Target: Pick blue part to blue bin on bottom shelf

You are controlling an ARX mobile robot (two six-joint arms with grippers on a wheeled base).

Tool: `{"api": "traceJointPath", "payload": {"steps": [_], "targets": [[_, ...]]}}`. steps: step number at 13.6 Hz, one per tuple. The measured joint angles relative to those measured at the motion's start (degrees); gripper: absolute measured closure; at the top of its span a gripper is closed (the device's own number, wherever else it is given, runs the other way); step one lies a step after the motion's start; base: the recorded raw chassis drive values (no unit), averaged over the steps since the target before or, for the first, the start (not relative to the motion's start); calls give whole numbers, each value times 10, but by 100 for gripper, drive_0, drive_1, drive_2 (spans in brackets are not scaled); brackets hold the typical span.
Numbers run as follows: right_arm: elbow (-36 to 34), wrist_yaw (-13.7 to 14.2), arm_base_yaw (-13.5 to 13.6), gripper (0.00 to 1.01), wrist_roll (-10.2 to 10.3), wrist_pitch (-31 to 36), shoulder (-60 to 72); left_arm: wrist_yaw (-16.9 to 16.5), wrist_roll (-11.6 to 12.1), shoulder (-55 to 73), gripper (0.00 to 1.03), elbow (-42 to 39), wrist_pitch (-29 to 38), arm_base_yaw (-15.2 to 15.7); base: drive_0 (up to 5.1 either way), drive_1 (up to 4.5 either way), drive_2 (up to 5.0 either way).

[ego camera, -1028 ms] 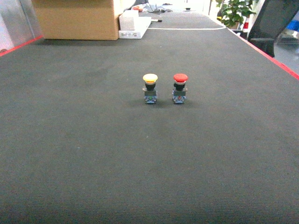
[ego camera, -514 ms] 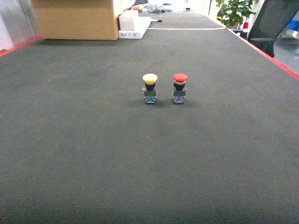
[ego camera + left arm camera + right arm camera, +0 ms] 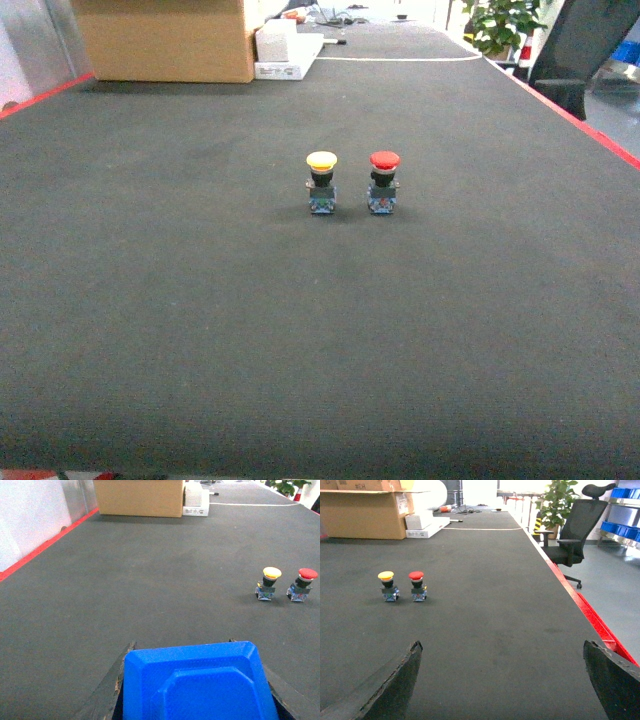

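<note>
The blue part (image 3: 200,682) was at the bottom of the left wrist view, held between the two dark fingers (image 3: 107,690) of the left gripper (image 3: 197,685), which was clamped on its two sides. Its broad face with bevelled corners was turned toward the camera; its long axis could not be told because the frame cut it off. The right gripper (image 3: 502,680) was spread wide and held nothing. A yellow push button (image 3: 321,182) and a red push button (image 3: 384,181) stood upright, side by side, on the dark table (image 3: 200,300).
</note>
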State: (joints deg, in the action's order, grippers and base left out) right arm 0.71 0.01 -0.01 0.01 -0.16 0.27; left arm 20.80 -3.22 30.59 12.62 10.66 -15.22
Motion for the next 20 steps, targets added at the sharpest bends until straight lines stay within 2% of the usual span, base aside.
{"api": "traceJointPath", "payload": {"steps": [20], "targets": [[0, 0, 0, 3, 0, -1, 0, 2, -1, -2, 59, 0, -1, 0, 0, 0, 0]]}}
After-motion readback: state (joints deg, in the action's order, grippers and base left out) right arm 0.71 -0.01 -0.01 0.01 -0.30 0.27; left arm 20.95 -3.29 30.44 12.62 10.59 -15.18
